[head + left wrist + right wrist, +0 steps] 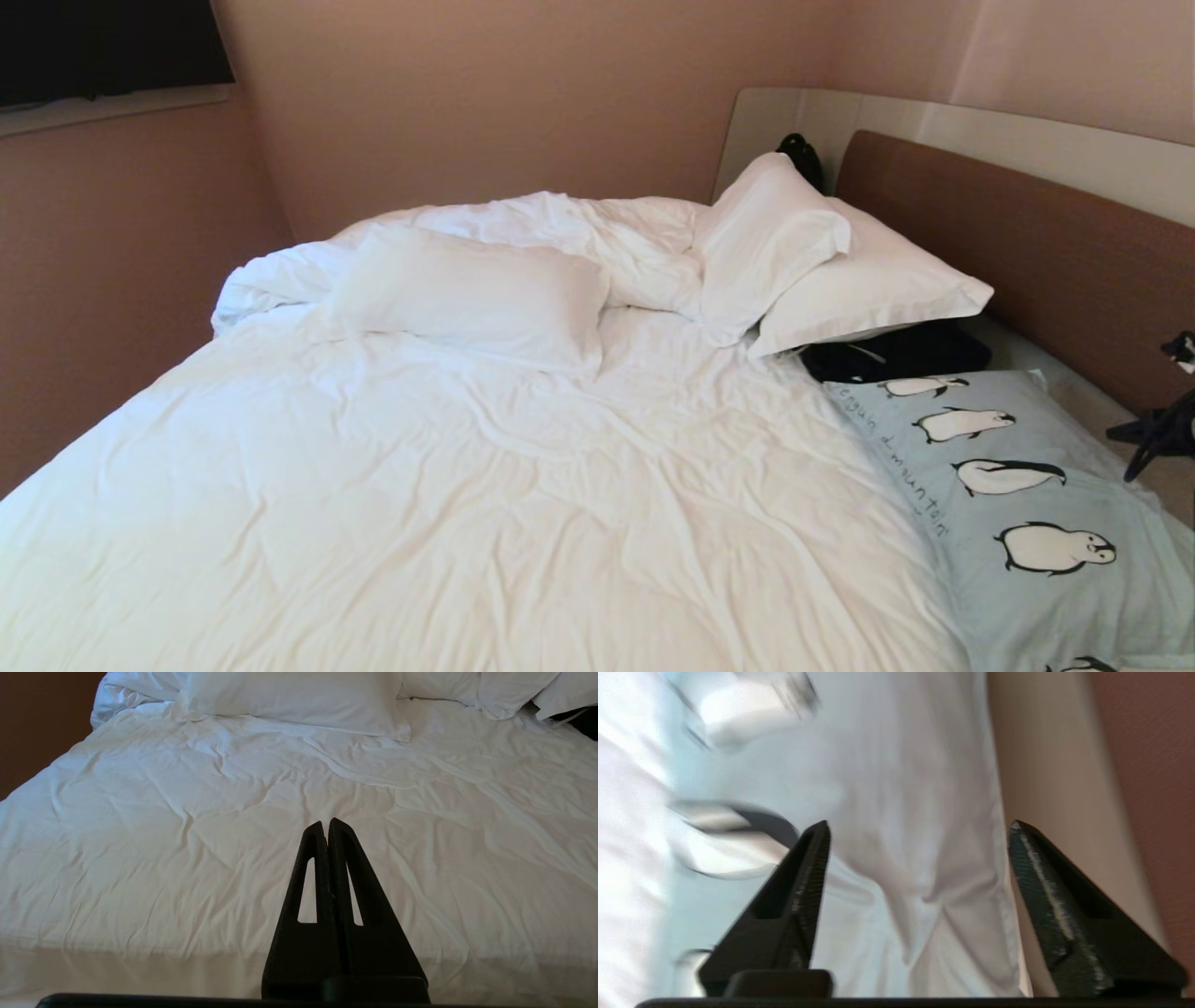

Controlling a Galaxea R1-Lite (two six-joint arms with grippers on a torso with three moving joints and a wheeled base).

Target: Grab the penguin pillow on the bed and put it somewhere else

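Nearest the head camera lies the penguin pillow (pixel 1018 504), flat on the bed's (pixel 420 485) right side, close to the headboard (pixel 1027 243), with its long edge along the duvet (pixel 448 467). Nothing holds it. By its look it should be light, soft and floppy, so it would sag and fold if lifted by one point; the cotton-like cover should pinch easily and not slip much. A corner or the edge seam nearest the robot looks like the best place to grip, taking a good fold of cover and filling together.

Hanging over the pillow's pale blue cloth, the right gripper (pixel 917 828) has its fingers spread wide and bears nothing; one printed penguin shows, blurred, beside one finger. At the far right edge of the head view a dark piece of arm shows.

Beyond the pillow a black item (pixel 896 353) lies under two white pillows (pixel 822 271); another white pillow (pixel 467 294) lies further left.

Parked over the duvet, well apart from the pillow, the left gripper (pixel 327 823) has its fingers pressed together, empty.
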